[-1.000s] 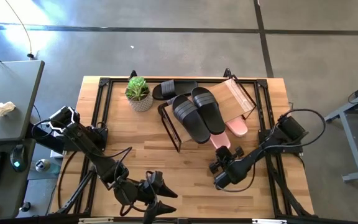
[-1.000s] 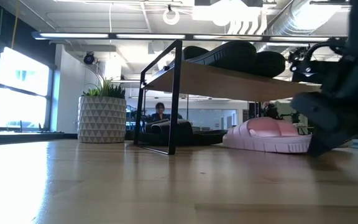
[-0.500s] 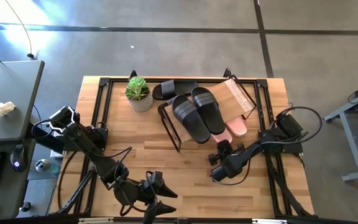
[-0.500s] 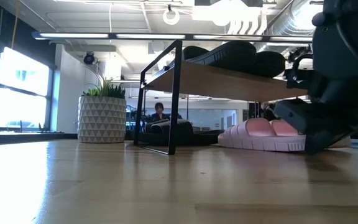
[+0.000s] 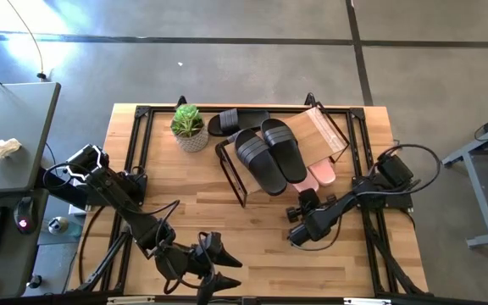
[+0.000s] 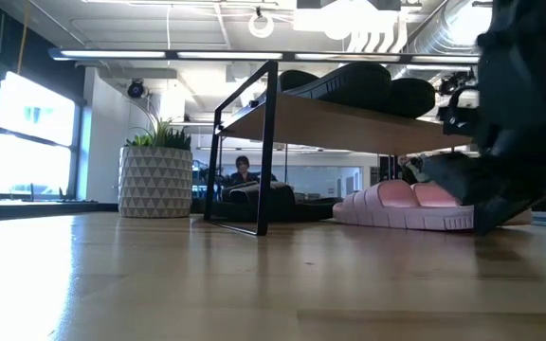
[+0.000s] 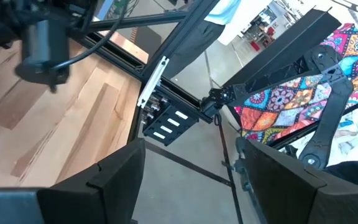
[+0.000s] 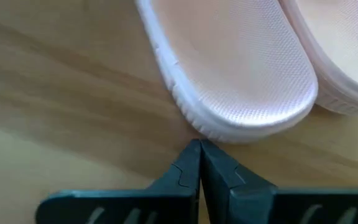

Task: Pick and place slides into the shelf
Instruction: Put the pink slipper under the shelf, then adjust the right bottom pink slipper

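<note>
No brand name or writing can be read on any of the things; the black slides [image 5: 269, 154] show only ribbed bands on their straps.

Two black slides lie side by side on top of the shelf [image 5: 320, 129]; a third black slide [image 5: 231, 121] lies on the tabletop [image 5: 185, 191] behind the shelf, next to the potted plant [image 5: 189, 127]; part of it is hidden by the shelf. The two pink slides [image 5: 316, 176] sit under the shelf board; from above only their ends stick out past the board, and the rest is hidden. In the low view the pink slides [image 6: 401, 206] lie flat on the tabletop below the shelf [image 6: 349, 118]; their far end is covered by the dark right arm.

The right end effector [image 8: 199, 163] is closed, with its two tips pressed together; it holds nothing; the tips sit right at the rim of the nearer pink slide [image 8: 235, 68], and it is hard to tell if they touch it. In the high view the right end effector [image 5: 298, 203] is just in front of the shelf.

The left end effector [image 7: 191, 180] is open and empty; it waits at the front edge of the tabletop, well away from the shelf.

The tabletop is light wood with a black metal frame [image 5: 138, 135] around it; the floor is grey; past the shelf the low view shows a bright room with windows, and a person [image 6: 244, 170] sits far back.
</note>
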Controlling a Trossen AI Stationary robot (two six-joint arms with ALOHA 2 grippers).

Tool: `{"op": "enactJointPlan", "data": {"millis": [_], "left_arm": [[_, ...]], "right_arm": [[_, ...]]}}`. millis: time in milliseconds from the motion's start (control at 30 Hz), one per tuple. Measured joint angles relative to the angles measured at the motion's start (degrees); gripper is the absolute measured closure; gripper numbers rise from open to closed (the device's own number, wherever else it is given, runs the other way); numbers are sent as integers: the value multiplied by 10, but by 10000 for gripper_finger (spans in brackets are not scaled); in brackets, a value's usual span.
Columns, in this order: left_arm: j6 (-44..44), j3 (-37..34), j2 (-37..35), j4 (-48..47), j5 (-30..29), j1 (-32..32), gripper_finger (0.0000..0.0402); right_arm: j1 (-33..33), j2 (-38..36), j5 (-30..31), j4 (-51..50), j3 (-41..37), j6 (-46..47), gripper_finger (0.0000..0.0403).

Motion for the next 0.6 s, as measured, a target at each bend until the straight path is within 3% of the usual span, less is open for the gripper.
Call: {"op": "enactJointPlan", "data": {"millis": [133, 333, 600], "left_arm": [[0, 0, 0, -5, 0, 0, 142], [0, 0, 0, -13, 22, 0, 142], [-1, 0, 0, -34, 22, 0, 142]], "right_arm": [[37, -49, 10, -32, 2, 5, 403], [123, -147, -68, -241, -19, 145, 403], [173, -312, -86, -78, -192, 175, 403]]}}
